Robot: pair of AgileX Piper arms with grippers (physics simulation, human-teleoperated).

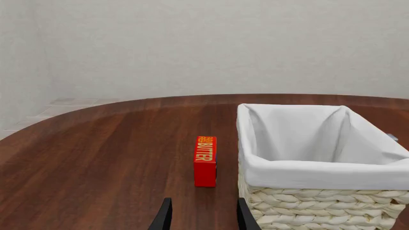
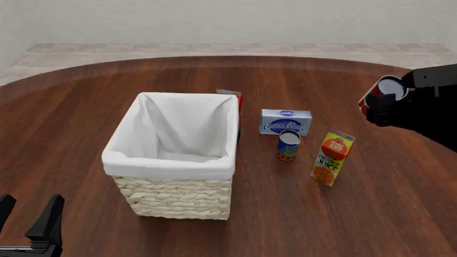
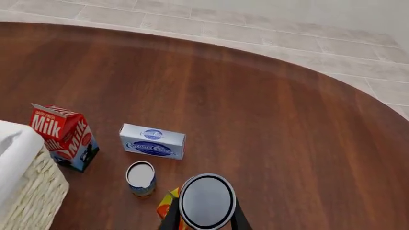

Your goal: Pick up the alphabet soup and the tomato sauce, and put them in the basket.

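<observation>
Already the right gripper grips the tomato sauce, lifted at far right; next, carry it left over the basket. Left gripper waits open, empty.

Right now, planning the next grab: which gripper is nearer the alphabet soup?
Right. The right gripper hangs above the table beyond the alphabet soup; the left gripper sits left of the basket.

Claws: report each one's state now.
Left claw: open, holding nothing.
Right claw: closed on the tomato sauce, lifted off the table.
</observation>
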